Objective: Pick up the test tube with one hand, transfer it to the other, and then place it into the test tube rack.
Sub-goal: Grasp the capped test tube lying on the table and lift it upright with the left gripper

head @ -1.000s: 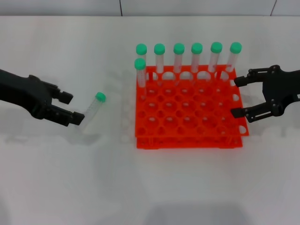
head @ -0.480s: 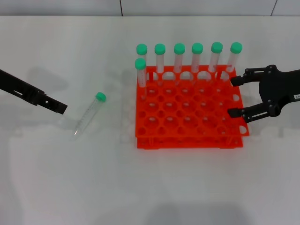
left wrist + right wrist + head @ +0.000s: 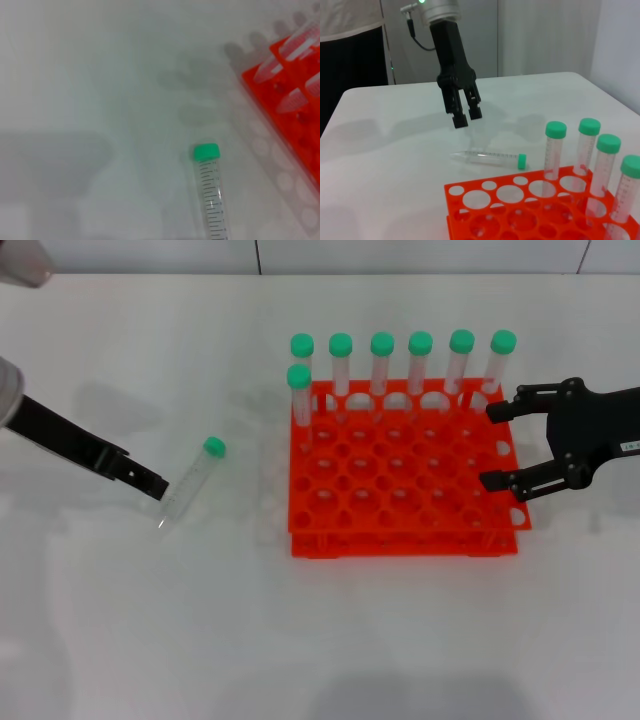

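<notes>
White table (image 3: pixel 150 640) fills the view, with a grey wall at the back. On the left, the left claw (image 3: pixel 463 117) hangs just above the table, pointing down, near the pointed end of the tube (image 3: pixel 187 485). Its fingers are wide apart and hold nothing. The tube lies flat on the table, well away from the rack (image 3: pixel 405 480), with its green cap (image 3: pixel 213 447) pointing toward the far side. The red rack sits in the middle with seven other tubes (image 3: pixel 381 362) standing along its back and one corner. The right claw (image 3: pixel 500 446) waits wide open over the rack's right edge, empty. I think the tube is round and smooth, so a push from one finger could roll it away. A grab near the thin tip could also let it slip out.
</notes>
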